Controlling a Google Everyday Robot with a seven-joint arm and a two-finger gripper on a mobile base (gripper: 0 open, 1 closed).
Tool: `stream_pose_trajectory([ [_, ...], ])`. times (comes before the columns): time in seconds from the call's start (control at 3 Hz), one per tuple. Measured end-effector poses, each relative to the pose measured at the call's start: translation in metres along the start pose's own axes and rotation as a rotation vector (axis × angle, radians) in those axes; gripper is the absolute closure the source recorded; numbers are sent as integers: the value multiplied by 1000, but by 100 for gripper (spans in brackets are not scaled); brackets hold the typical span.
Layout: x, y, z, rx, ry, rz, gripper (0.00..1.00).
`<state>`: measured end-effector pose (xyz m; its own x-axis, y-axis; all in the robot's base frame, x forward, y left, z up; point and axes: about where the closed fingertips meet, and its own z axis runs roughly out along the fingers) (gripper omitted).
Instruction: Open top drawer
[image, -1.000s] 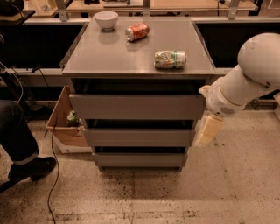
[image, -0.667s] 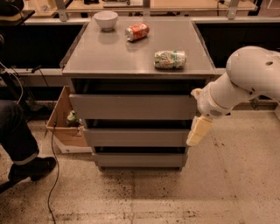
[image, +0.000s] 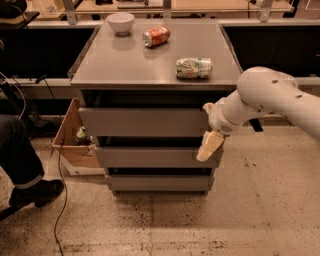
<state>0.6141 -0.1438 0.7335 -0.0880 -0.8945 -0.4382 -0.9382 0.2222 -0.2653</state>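
The top drawer (image: 145, 122) is the widest grey front of the cabinet, flat and without a handle, just under the cabinet top. It looks pushed in. Two narrower grey fronts sit below it. My white arm reaches in from the right. My gripper (image: 210, 145) has cream-coloured fingers that point down at the cabinet's right front edge, over the right end of the middle drawer front and just below the top drawer's right end.
On the cabinet top (image: 110, 65) lie a green-white can (image: 194, 67) on its side, a red can (image: 156, 36) on its side and a white bowl (image: 121, 22). A cardboard box (image: 72, 145) stands left of the cabinet. A person's leg and shoe (image: 30, 187) are at far left.
My arm and gripper have moved left, from beside the cabinet's right side to its right front edge. The drawers have not moved.
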Motion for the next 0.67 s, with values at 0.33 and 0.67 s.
stream_pose_trajectory([
  [0.33,-5,-16,28,4,-21,-7,0],
  [0.67,-14,-33,44,16,-44,-20,0],
])
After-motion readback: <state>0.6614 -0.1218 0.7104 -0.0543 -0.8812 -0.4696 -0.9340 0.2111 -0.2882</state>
